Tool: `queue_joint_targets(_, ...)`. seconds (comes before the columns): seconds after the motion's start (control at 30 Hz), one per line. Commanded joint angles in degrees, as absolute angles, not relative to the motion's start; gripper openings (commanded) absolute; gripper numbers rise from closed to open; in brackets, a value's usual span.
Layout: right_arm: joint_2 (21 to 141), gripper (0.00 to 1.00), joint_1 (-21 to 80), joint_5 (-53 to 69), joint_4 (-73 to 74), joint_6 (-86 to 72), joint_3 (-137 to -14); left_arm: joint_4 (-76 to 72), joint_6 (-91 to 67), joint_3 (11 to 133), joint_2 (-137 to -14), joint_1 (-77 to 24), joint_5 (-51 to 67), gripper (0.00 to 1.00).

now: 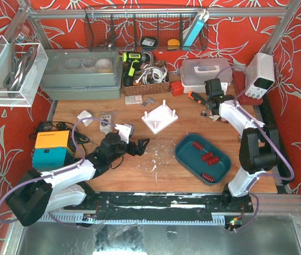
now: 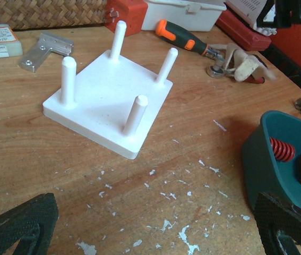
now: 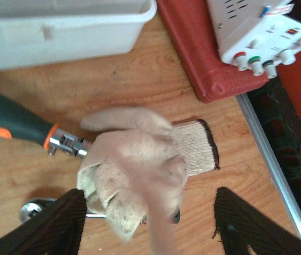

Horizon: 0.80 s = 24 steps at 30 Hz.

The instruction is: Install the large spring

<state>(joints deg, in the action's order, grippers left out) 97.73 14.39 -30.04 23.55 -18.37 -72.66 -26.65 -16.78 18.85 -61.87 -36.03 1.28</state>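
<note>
A white base plate with several upright pegs stands mid-table; it also shows in the left wrist view. Three red springs lie in a teal tray; two springs show over the tray's wall in the left wrist view. I cannot tell which is the large one. My left gripper is open and empty, well above bare wood, short of the plate and left of the tray. My right gripper is open over a beige work glove at the back right, far from the springs.
A ratchet screwdriver with an orange-black handle lies left of the glove. A white box, a red case and a power supply stand behind it. A wicker basket, a grey bin and an orange-teal box are around the table.
</note>
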Motion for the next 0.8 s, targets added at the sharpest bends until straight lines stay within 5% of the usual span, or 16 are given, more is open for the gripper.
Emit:
queue_joint_targets(0.0, 95.9, 0.8, 14.4, -26.4, 28.4, -22.5, -74.3, -28.7, -17.0, 19.4, -61.9, -36.2, 0.9, 1.0)
queue_joint_targets(0.1, 93.3, 0.88, 14.4, -23.9, 31.9, -25.2, -73.2, -28.6, -17.1, 19.4, -61.8, -36.2, 1.0, 1.0)
queue_joint_targets(0.33, 85.9, 0.84, 14.4, -17.9, 47.8, -40.6, -72.6, -28.7, -17.0, 19.4, -61.6, -36.2, 1.4, 1.0)
queue_joint_targets(0.57, 78.5, 0.71, 15.4, -13.4, 57.1, -47.5, -68.7, -31.5, -16.7, 18.5, -60.9, -36.2, 8.7, 1.0)
queue_joint_targets(0.77, 68.2, 0.5, 16.6, -10.9, 59.2, -52.8, -59.3, -34.9, -15.8, 17.8, -60.6, -36.9, 14.2, 1.0)
